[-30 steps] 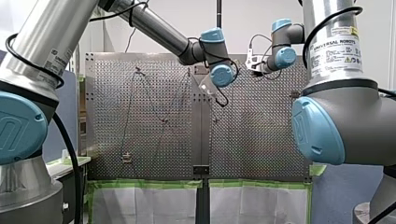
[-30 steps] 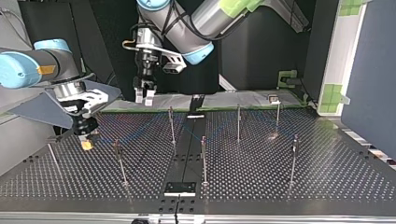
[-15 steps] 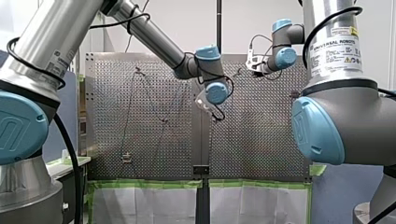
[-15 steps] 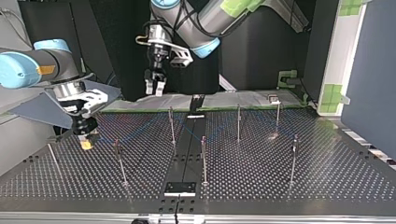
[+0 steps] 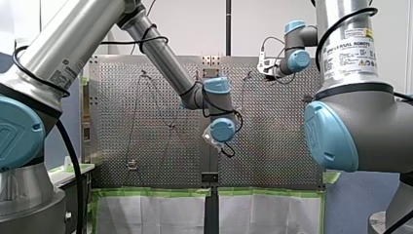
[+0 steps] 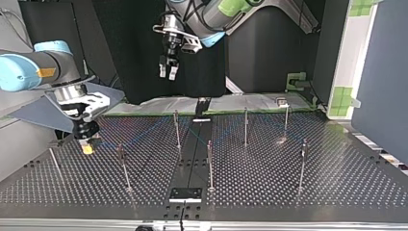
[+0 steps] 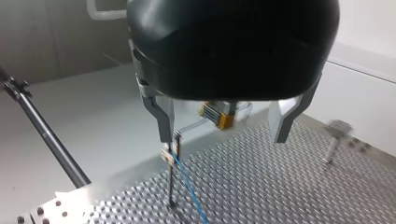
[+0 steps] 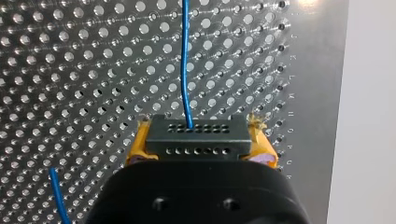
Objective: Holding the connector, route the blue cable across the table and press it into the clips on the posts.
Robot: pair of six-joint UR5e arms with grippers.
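1. Left gripper (image 6: 168,72): in the top view it is at upper ctr of frame, just left of the midline, hanging well above the table (image 6: 288,192). The jaws are spread apart w/ nothing between them. The left wrist view confirms this: both metal fingers (image 7: 164,116) stand wide apart w/ free air between.

2. Right gripper (image 6: 87,148): in the top view it is at the left of frame at mid height, low over the table. The jaws are clamped on the connector (image 8: 196,135). The right wrist view shows the black block held between yellow pads (image 8: 137,151), w/ rows of pin holes facing out.

3. Blue cable (image 8: 184,60): it leaves the connector face at approx. its ctr and runs straight ahead of the right gripper over the table. A second length lies beside the gripper body.

4. Left wrist view: a post (image 7: 171,182) w/ a clip (image 7: 167,155) stands just under the tip of one finger. The blue cable passes the clip and slopes down to the table. Cannot tell whether it is seated in the clip. Beyond, between the fingers, the right gripper shows blurred.

5. Top view: thin posts (image 6: 177,127) stand upright across the table, most near frame ctr, one lower left and one far right. The blue cable shows only faintly there.

6. Front view: the left arm (image 5: 160,53) reaches from upper left to frame ctr, and its wrist hides the left gripper.
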